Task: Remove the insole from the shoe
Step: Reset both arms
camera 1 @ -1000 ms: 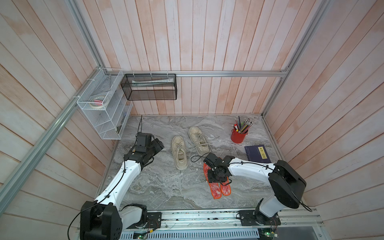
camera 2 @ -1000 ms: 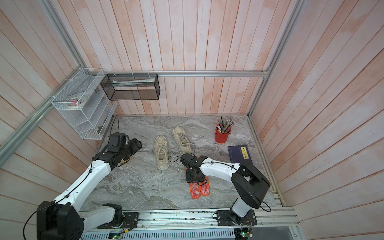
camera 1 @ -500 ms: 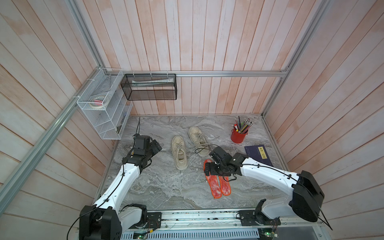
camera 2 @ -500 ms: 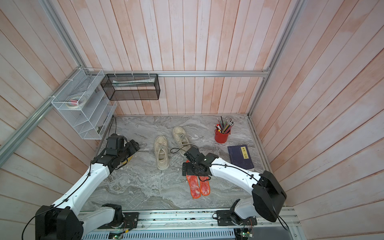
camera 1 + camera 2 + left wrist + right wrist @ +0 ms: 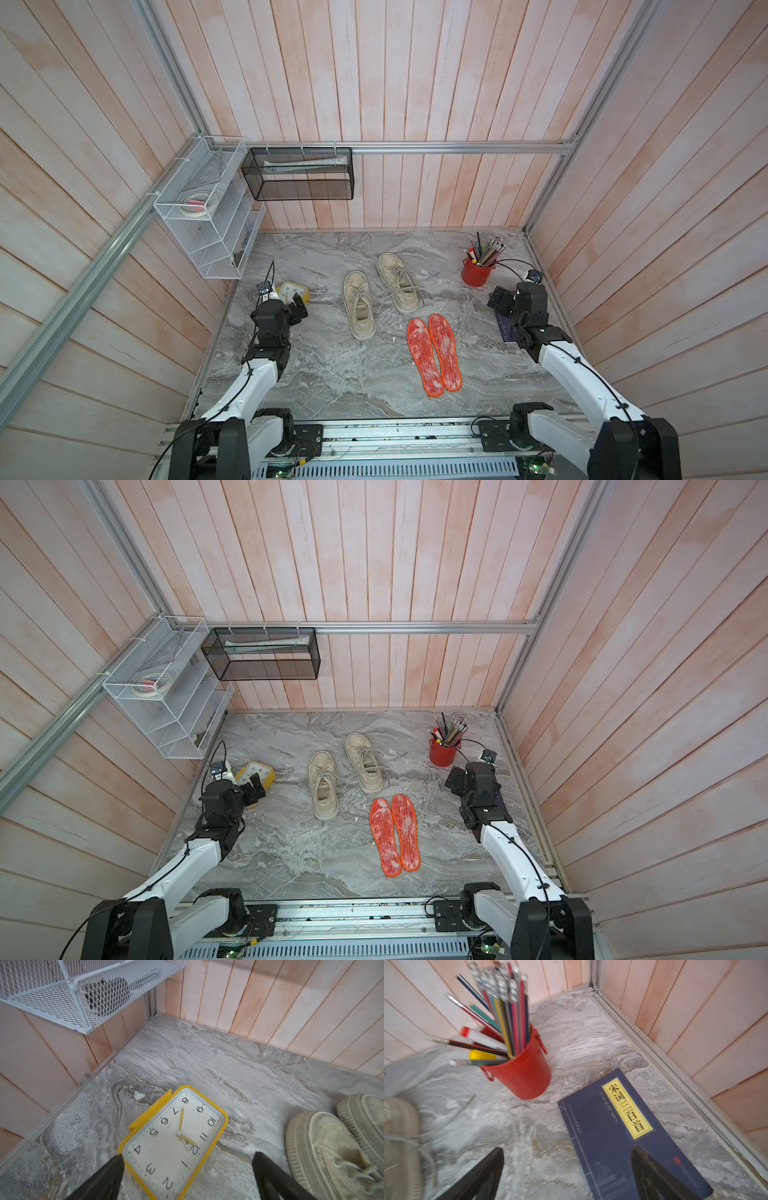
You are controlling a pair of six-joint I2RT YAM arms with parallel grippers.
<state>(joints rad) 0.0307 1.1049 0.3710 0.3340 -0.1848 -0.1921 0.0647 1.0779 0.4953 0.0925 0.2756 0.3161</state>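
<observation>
Both orange insoles are out and lie flat, side by side and touching along their long edges, on the worktop, lower centre-right in both top views. The two beige sneakers sit just above them, mid-frame and apart from the insoles. Loose laces trail between the pair.

Left end effector: released, fingers spread wide, nothing between them. It hovers over the yellow alarm clock at mid-left of a top view. I can't tell if a fingertip touches the clock's rim.

Right end effector: also released and empty. It hangs over the blue book, with the red pencil cup just above it in the frame, mid-right of a top view.

My read: extraction is done and what's left is parking the arms cleanly. Notes for that:
- Keep both end effectors spread and lift before any sideways travel. The clock and book sit right under the fingers, so a low sweep would drag them.
- On the right side, stay away from the pencil cup. The pencils stand tall and lean outward, so it would tip easily.
- Don't route either arm across the middle of the frame. The laces can snag, and the insoles are light enough to skid if brushed.
- The sneaker openings are too small in the top views to confirm the interiors are bare. Worth checking before calling it closed.
</observation>
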